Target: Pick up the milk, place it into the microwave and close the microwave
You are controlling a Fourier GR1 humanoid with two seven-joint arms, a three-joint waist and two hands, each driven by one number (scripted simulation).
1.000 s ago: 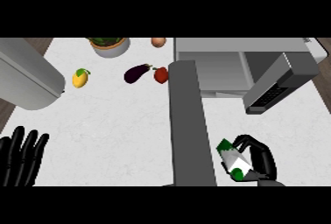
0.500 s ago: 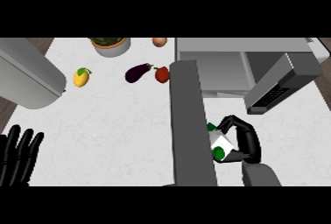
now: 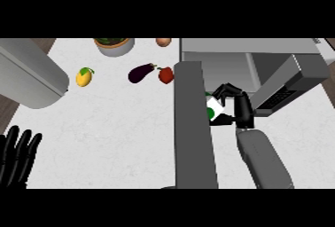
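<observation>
Holding milk (image 3: 215, 110) at the microwave (image 3: 262, 62)
Right hand (image 3: 237, 108) grasps the carton beside the open door (image 3: 193, 128); left hand (image 3: 16, 155) rests released, near-left on the bench (image 3: 111, 128).

Kitchen setting: a white speckled stone counter (image 3: 124, 133) carries a grey box-shaped microwave (image 3: 262, 53) at its far right corner, with the long grey microwave door (image 3: 193, 128) swung open toward the near edge. Along the counter's far edge lie foods: a yellow mango (image 3: 83, 76), a dark purple eggplant (image 3: 141, 72), a red pepper-like vegetable (image 3: 165, 75) and a brown egg-shaped item (image 3: 163, 41), plus a round pot with green contents (image 3: 114, 44). A large grey rounded appliance body (image 3: 29, 77) overhangs the far left corner.
</observation>
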